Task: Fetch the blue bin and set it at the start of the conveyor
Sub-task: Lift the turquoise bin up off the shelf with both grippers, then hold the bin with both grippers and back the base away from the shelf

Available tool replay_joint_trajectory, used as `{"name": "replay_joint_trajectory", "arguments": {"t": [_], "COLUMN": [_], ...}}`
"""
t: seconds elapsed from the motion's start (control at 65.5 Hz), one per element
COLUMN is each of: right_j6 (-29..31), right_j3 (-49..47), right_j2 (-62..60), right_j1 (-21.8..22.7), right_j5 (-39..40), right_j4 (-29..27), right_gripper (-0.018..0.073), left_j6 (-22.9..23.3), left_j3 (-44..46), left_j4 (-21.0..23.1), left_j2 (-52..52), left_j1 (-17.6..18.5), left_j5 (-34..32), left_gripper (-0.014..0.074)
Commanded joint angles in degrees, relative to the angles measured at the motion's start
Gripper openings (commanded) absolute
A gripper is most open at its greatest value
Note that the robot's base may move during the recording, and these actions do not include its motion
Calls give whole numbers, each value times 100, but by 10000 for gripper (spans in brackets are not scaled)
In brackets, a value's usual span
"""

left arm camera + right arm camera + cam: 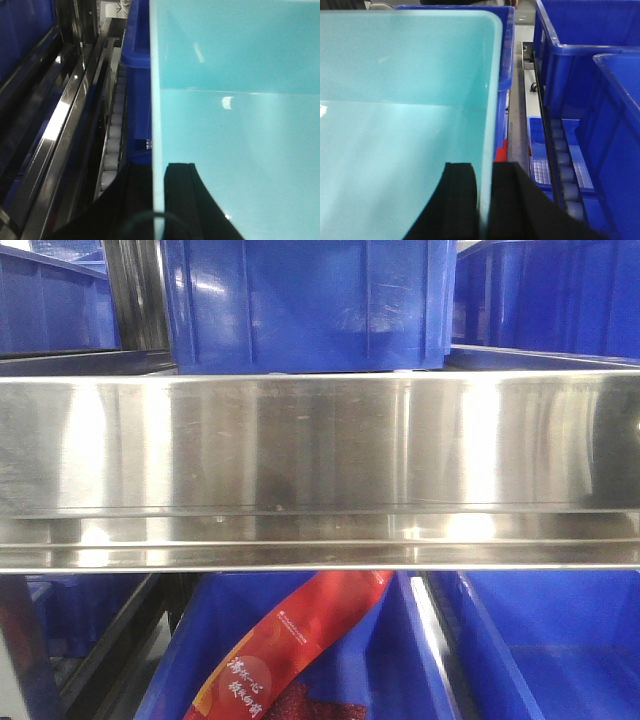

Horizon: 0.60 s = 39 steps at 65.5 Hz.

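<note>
The blue bin, a pale turquoise tub, fills the left wrist view (240, 125) and the right wrist view (400, 100). My left gripper (159, 200) is shut on its left wall, one black finger inside and one outside. My right gripper (485, 200) is shut on its right wall the same way. The bin sits over a dark blue bin (506, 60) in the shelf. The conveyor start is out of view. Neither gripper nor the turquoise bin shows in the front view.
A shiny steel shelf rail (320, 470) spans the front view, dark blue bins (300, 300) above it, and a red snack packet (290, 650) in a blue bin below. Roller tracks (112, 140) (565, 170) flank the bin. More dark blue bins (585, 55) stand at right.
</note>
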<state>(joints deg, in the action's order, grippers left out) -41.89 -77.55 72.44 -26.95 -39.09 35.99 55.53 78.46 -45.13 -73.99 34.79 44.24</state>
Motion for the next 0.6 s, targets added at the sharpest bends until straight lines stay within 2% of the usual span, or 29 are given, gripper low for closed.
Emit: {"name": "replay_joint_trajectory", "arguments": {"t": [0.0, 0.58], "right_j6": [66, 66], "right_j3": [-19, -19], "right_j2": [-85, -85], "right_j1": [0, 0], "right_j5": [369, 573], "right_j4": [191, 191], "right_gripper": [-165, -165], "left_j6": [33, 33], "left_j3": [27, 27], "left_j4": [-167, -167], "left_j2": [83, 83], "left_j1": [16, 16], "left_j5": [-159, -159], "left_gripper": [-111, -111]}}
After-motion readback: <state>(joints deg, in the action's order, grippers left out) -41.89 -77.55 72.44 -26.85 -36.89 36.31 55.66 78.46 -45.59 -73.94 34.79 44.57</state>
